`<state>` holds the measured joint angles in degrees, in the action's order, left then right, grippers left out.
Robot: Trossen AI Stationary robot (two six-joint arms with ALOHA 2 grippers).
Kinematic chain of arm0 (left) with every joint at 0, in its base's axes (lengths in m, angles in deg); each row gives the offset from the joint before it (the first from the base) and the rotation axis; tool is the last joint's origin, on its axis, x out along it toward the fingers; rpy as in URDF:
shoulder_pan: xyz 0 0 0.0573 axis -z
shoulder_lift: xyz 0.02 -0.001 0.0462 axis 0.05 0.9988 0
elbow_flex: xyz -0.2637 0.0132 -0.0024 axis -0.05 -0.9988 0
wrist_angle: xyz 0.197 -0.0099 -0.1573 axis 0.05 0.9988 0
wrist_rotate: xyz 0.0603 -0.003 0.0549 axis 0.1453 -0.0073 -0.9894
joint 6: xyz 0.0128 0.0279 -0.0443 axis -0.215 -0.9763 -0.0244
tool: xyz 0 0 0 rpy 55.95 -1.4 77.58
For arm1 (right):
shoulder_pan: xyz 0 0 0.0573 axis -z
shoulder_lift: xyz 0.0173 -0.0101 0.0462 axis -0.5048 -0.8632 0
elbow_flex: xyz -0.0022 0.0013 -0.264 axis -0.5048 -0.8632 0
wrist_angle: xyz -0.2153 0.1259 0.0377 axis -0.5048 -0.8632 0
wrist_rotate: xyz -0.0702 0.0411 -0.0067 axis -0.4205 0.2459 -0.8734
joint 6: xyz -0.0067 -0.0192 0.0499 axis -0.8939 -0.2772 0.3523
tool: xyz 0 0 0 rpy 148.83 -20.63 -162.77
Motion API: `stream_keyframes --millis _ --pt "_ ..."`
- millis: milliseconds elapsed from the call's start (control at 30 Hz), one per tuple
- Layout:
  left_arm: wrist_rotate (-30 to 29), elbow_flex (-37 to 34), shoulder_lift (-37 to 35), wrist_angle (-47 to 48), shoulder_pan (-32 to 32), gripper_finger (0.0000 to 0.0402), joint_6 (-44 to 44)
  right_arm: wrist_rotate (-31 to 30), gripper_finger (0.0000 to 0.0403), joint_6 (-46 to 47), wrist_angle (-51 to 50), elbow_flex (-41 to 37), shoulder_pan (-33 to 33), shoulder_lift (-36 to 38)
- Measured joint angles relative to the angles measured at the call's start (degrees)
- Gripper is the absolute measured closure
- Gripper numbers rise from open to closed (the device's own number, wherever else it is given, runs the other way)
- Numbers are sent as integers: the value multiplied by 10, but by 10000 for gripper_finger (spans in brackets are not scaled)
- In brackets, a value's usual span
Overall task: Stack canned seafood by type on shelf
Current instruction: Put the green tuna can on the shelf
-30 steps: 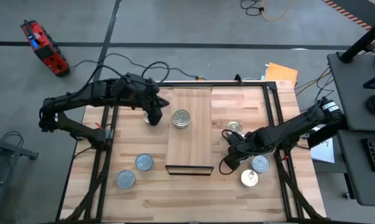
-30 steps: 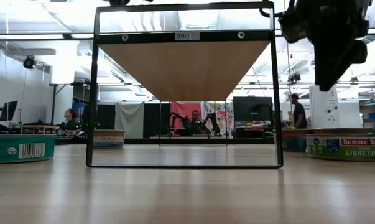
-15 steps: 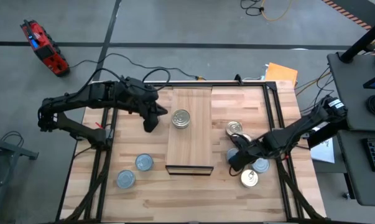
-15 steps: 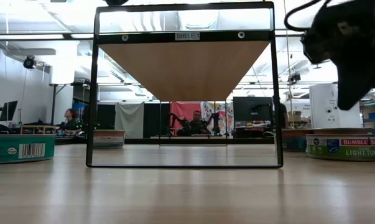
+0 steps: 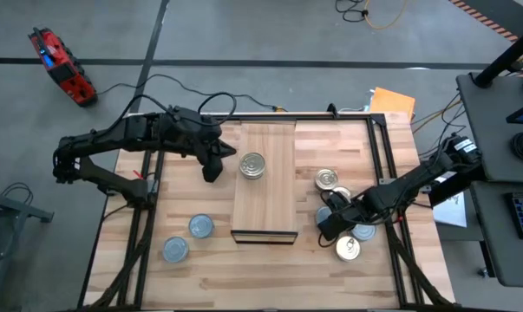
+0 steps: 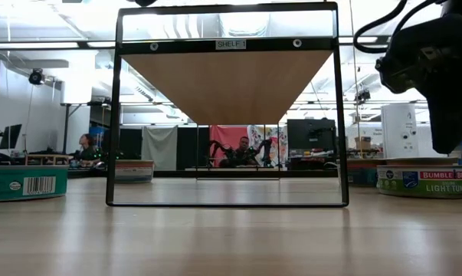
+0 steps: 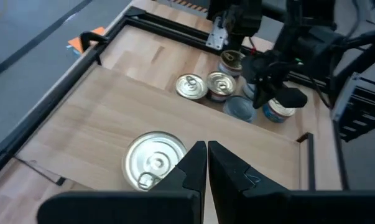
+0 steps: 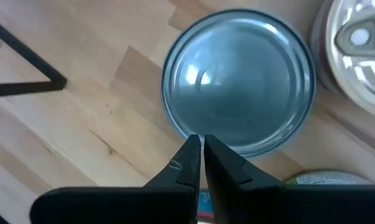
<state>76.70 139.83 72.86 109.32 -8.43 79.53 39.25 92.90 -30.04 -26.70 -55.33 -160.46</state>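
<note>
The shelf [image 5: 265, 195] is a pale plank raised on a black frame, and one silver ringed tin [image 5: 252, 165] sits on its top. My left gripper [image 5: 212, 172] is shut and hovers just left of the shelf. In the left wrist view, my left gripper [image 7: 206, 148] points past that tin [image 7: 155, 160]. My right gripper [image 5: 326, 230] is shut, right of the shelf among several tins. In the right wrist view, my right gripper [image 8: 201, 142] has its tips over the rim of a blue-grey tin [image 8: 237, 106] standing flat on the table. My right gripper points down from above at the blue-grey tin's rim [image 8: 196, 127]. I cannot tell whether the shut fingertips touch it. The tin stands flat on the table.
Right of the shelf stand a ringed tin [image 5: 327, 178], a blue-grey tin [image 5: 362, 230] and a gold-topped tin [image 5: 348, 249]. Two blue-grey tins [image 5: 200, 226] [image 5: 175, 250] stand left of the shelf. Black frame posts [image 6: 112, 107] carry the shelf. Bare wood lies along the near edge.
My right gripper has come down and moved a little toward the table's right edge, closing on the way, and ends over the tins beside the shelf. My left gripper has barely moved.
</note>
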Motion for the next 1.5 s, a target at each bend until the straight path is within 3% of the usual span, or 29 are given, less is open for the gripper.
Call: stream_keyframes --millis 433,733,933,1300,1500 --pt "-5 -1 0 -31 0 401 -11 -15 390 -32 4 4 -3 -49" --pt "-5 -1 0 -32 0 401 -11 64 390 -54 25 14 -8 -57" --pt "-5 -1 0 -32 0 401 -13 54 390 -57 30 23 -11 -41" --pt "-5 -1 0 -33 0 401 -13 34 390 -35 -117 24 -4 -4" --pt "-5 -1 3 -40 0 401 -27 33 390 -72 -117 24 23 -4"
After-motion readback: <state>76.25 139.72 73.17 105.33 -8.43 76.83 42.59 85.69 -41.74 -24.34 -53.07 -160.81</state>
